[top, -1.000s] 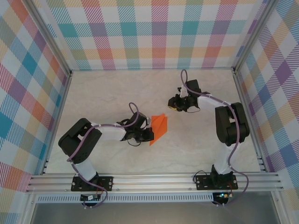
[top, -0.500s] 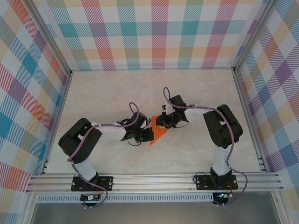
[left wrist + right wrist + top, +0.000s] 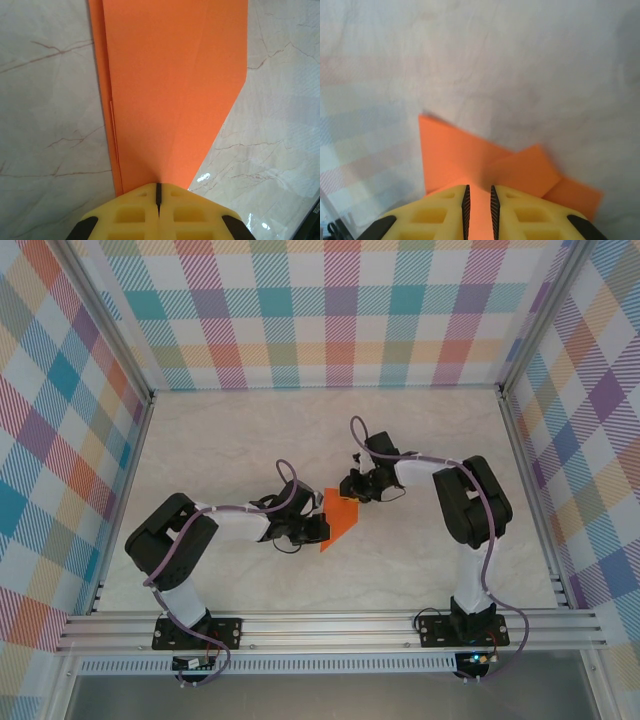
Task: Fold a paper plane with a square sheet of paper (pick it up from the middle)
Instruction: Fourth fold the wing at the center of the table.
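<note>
Marbled tabletop (image 3: 240, 440) carries creased orange paper (image 3: 170, 90), left hand (image 3: 158, 192) clamping it, right hand (image 3: 478, 192) barely parted over it.

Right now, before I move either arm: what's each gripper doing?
Left gripper: shut on the orange paper.
Right gripper: slightly open, the paper showing through the narrow gap; whether it touches cannot be told.

the top camera sits high behind the arm bases (image 3: 186, 628), looking steeply down, far from the orange paper (image 3: 340, 517). each wrist camera looks past its own fingers (image 3: 127, 214), close against that paper, from opposite sides. all three share it
</note>
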